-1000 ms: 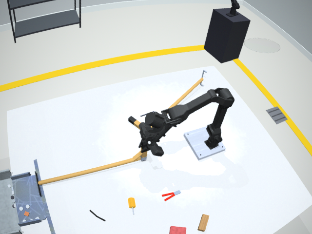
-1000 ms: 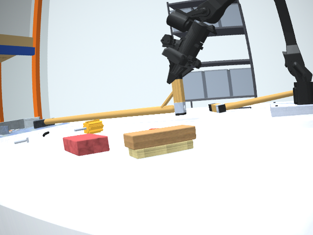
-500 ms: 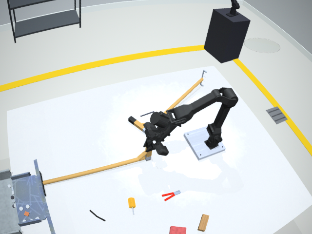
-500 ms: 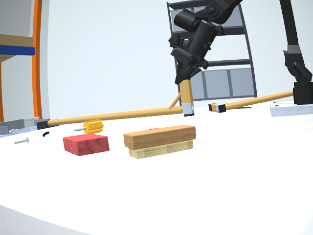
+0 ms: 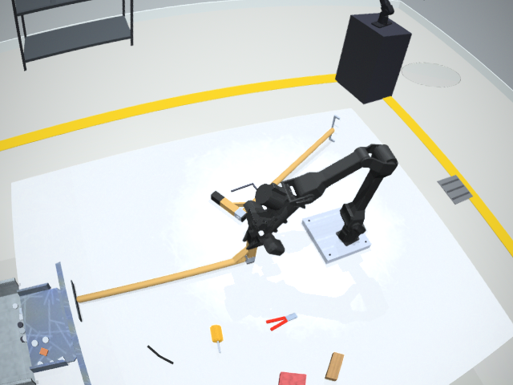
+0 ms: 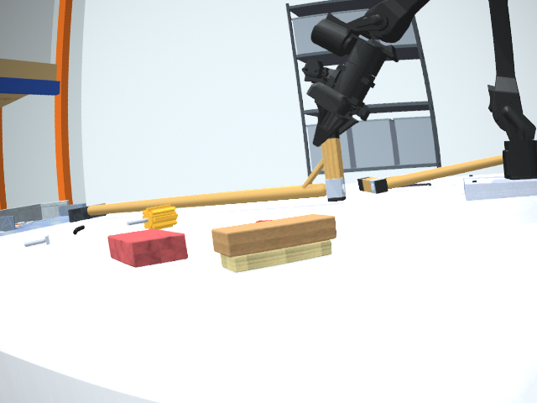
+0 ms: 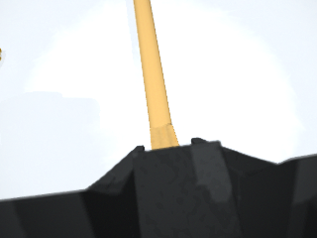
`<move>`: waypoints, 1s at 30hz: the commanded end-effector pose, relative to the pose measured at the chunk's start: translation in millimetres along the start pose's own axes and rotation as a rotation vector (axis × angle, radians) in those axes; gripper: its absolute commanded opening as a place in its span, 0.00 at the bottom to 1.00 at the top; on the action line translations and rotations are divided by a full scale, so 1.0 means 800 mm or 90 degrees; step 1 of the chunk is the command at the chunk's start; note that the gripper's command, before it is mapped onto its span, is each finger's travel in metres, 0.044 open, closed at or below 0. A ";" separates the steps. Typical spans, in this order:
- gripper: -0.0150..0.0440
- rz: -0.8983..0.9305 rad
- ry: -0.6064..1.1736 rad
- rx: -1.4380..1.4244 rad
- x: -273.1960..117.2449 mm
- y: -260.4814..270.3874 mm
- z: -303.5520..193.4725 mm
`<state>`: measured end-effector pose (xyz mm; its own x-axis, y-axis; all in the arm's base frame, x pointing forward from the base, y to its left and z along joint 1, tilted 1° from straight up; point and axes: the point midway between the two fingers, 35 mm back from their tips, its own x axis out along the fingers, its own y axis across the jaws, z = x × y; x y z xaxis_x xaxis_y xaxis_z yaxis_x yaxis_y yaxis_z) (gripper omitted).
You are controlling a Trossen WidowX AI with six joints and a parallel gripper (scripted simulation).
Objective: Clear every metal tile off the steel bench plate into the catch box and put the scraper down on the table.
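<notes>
My gripper [image 5: 249,243] [image 6: 331,135] [image 7: 164,148] is shut on the upright wooden grip of the long scraper [image 5: 165,281] [image 6: 208,198] [image 7: 155,89]. Its pole stretches left in the top view, and its dark blade [image 5: 76,301] [image 6: 80,213] is just on the table side of the steel bench plate [image 5: 51,308]. White discs [image 5: 45,339], an orange tile [image 5: 43,351] and small pale pieces lie toward the plate's front corner. Several light and dark discs [image 5: 20,324] lie around its border with the grey catch box [image 5: 8,348], partly cut off by the frame. Whether they are inside is unclear.
A second wooden-handled tool [image 5: 304,159] [image 6: 442,171] with a metal hook lies behind the arm. Toward the front are a yellow screwdriver [image 5: 216,333] [image 6: 160,217], red-handled pliers [image 5: 278,321], a black strip [image 5: 159,355], a red block [image 5: 292,378] [image 6: 147,248] and stacked wooden blocks [image 5: 334,366] [image 6: 275,234].
</notes>
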<state>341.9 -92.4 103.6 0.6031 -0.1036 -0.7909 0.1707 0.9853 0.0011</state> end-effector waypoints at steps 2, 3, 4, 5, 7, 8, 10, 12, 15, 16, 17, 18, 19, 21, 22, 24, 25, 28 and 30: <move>0.30 0.000 0.000 0.000 -0.001 0.000 -0.002; 0.34 0.000 0.000 0.000 -0.001 0.000 -0.002; 0.39 0.000 0.000 0.000 -0.001 0.000 -0.002; 0.43 0.000 0.000 0.000 -0.001 0.000 -0.002; 0.52 0.000 0.000 0.000 -0.001 0.000 -0.002; 0.57 0.000 0.000 0.000 -0.001 0.000 -0.002; 0.65 0.000 0.000 0.000 -0.001 0.000 -0.002; 0.74 0.000 0.000 0.000 -0.001 0.000 -0.002; 0.88 0.000 0.000 0.000 -0.003 0.000 -0.002; 0.92 0.000 0.000 0.000 -0.005 0.000 -0.001; 0.97 0.000 0.000 0.000 -0.008 0.000 -0.001; 1.00 0.000 0.000 0.000 -0.011 0.000 -0.001; 1.00 0.000 0.000 0.000 -0.015 0.000 -0.001; 1.00 0.000 0.000 0.000 -0.021 0.000 -0.001; 1.00 0.000 0.001 0.000 -0.024 0.000 0.000; 1.00 0.000 0.001 0.000 -0.030 0.000 0.000; 1.00 0.000 0.001 0.000 -0.033 0.000 0.000; 1.00 0.000 0.001 0.000 -0.043 0.000 -0.001; 1.00 0.000 0.001 0.000 -0.049 0.000 -0.001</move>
<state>321.1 -89.2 123.1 0.5909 -0.1035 -0.8001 0.1760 0.9844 0.0027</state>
